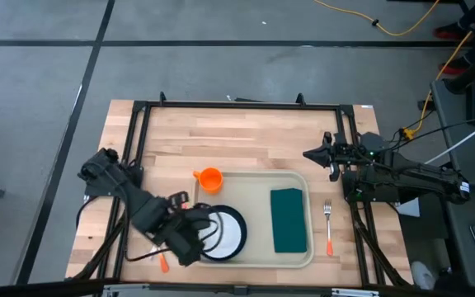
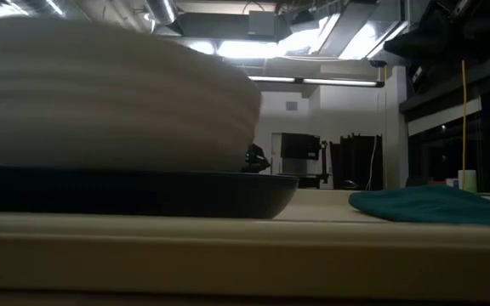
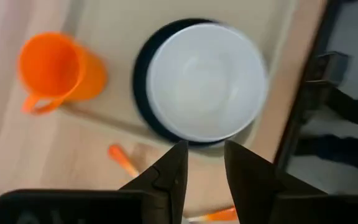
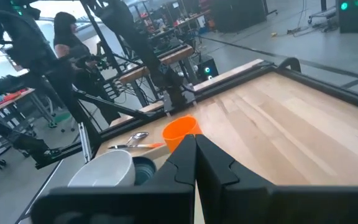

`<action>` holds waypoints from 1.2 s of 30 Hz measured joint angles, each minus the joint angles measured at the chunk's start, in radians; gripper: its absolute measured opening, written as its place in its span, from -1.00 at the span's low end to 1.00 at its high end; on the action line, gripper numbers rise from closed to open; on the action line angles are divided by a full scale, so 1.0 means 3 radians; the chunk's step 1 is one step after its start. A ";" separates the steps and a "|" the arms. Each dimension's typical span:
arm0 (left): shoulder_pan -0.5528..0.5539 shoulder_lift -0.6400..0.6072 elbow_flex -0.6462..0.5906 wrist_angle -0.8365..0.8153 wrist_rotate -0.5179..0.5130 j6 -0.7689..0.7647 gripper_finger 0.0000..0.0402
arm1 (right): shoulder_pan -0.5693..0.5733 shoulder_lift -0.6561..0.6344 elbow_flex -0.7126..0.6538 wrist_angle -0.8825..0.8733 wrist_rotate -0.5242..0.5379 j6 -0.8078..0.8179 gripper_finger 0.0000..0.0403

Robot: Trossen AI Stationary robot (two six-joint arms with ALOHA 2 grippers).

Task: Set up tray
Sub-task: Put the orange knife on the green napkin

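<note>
On the light wooden table (image 1: 246, 136), near its front edge, I have the left gripper (image 1: 198, 233) hanging high above the left end of the cream tray (image 1: 258, 183). Its two fingers (image 3: 173, 177) stand a little apart with nothing between them, released, and they point at the near rim of the white bowl (image 3: 207, 87). That bowl sits inside one dark teal plate (image 3: 143, 93), and the pair rests in the tray's front left corner, right under the gripper. The tray itself lies lengthwise along the front half of the table, roughly centred, so most of it stretches away to the right of the left gripper.

Counting from left to right, I see two orange-handled utensils (image 1: 162, 262) on the bare wood just left of the tray, one orange cup (image 1: 209, 178) standing at the tray's back left corner, one bowl in one plate, one folded teal cloth (image 1: 288, 219) lying in the right part of the tray, and one fork (image 1: 329, 224) with an orange handle on the wood just beside the tray's right edge.

My right gripper (image 1: 312, 154) waits beyond the tray's back right corner, well apart from it, its fingers pressed together and empty.
</note>
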 joint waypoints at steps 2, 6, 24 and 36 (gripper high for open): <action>-0.0088 0.0000 -0.0018 -0.0116 -0.0088 -0.0231 -0.47 | 0.0000 0.0000 0.0000 0.0052 -0.0001 -0.0003 -0.97; -0.0120 0.0002 -0.0163 -0.0091 -0.0112 -0.0451 -0.34 | 0.0000 0.0000 0.0000 0.0159 -0.0093 -0.0013 -0.97; 0.0058 -0.0256 -0.1572 0.0204 0.0523 -0.1666 0.28 | 0.0003 -0.0001 0.0000 0.0202 -0.0233 0.0001 -0.97; -0.0175 -0.1044 -0.2364 0.0531 0.0237 -0.2697 0.25 | 0.0004 -0.0001 0.0000 0.0200 -0.0251 0.0003 -0.97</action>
